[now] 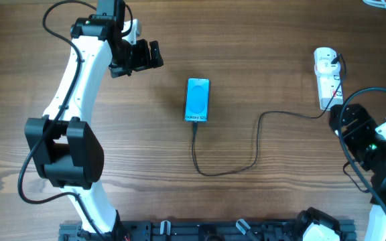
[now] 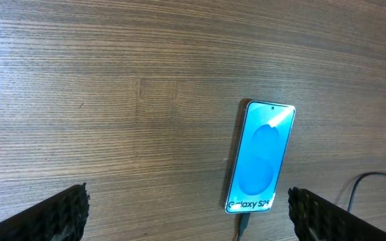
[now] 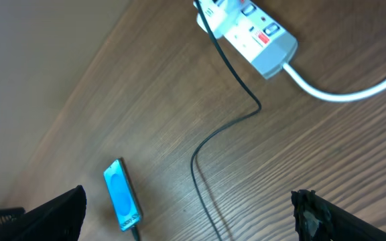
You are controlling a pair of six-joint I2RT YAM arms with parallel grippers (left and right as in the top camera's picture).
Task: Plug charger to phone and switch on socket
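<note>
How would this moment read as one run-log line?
left gripper open, empty | right gripper open, empty | charger tip at phone edge | socket switch unclear

- We see the phone lying flat at the frame's centre, teal screen up.
- The charger meets its lower edge, loops below, then climbs to the socket at upper right.
- The left gripper sits upper left, apart from the phone.

A brown wood-grain tabletop, evenly lit, fills each view; past its edge lies a plain greyish surface, blurred.
</note>
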